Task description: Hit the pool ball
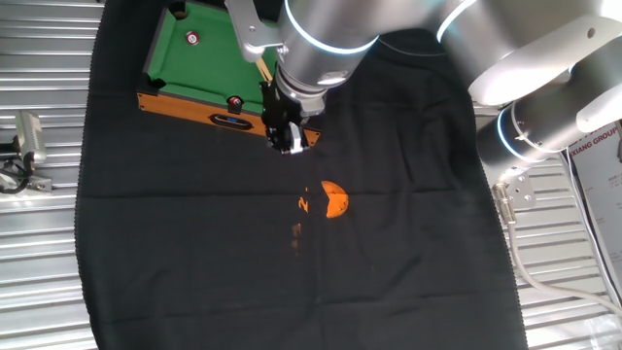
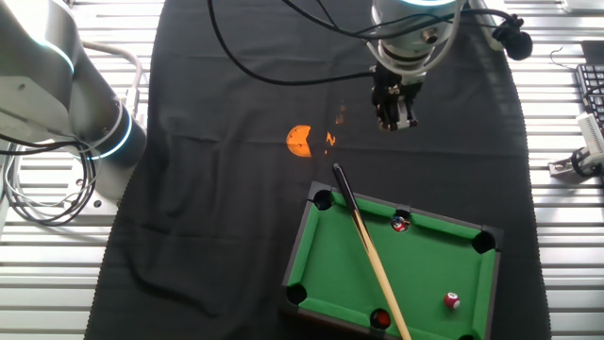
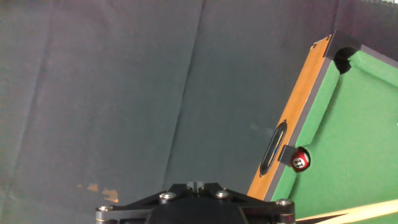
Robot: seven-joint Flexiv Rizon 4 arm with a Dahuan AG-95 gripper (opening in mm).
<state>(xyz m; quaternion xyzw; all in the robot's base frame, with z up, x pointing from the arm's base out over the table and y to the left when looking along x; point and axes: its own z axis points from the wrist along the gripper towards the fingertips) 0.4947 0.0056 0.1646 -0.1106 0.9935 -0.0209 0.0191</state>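
The ball [image 2: 452, 300], small, hard and free-rolling, lies on the green toy table [image 2: 425, 260] near a corner pocket, well apart from the gripper [image 2: 393, 121]. The fingers are closed. The cue [image 2: 370, 253], light and stiff, lies across the felt; its near end suits a grasp.

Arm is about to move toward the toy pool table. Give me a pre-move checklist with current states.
1. Pool ball on the green felt, unobstructed: ok.
2. Cue stick lying across the toy table, tip end reachable: ok.
3. Gripper holding the cue: not ok; it hangs over the black cloth, apart from it.
4. Jaws open for grasping: not ok; they are closed.
5. Darker red ball away from the target: ok, it sits at a side pocket.
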